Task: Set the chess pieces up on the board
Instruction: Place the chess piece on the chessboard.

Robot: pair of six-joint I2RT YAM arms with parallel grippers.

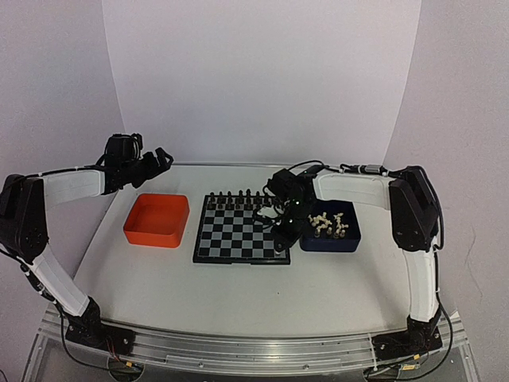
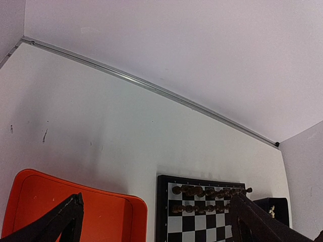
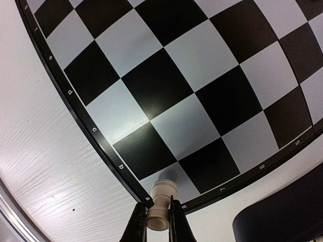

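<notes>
Chessboard (image 1: 238, 231) central; tray (image 1: 155, 237) at 9 o'clock; second tray (image 1: 328, 245) at 3 o'clock, chess pieces (image 1: 332, 222) inside; chessmen rows (image 1: 235, 197) along board's 12 o'clock edge.

Board (image 3: 202, 55) border: ltrs a, b, c, d; nos. 5, 6, 7, 8.

Top view looks down from behind; left wrist looks across from afar. Right wrist is close above the board (image 3: 156, 80); all share it.

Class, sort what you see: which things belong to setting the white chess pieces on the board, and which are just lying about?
Job: board; white pieces in the blue tray; one piece in the right gripper.
Lying about: orange tray; black pieces on the board.
</notes>
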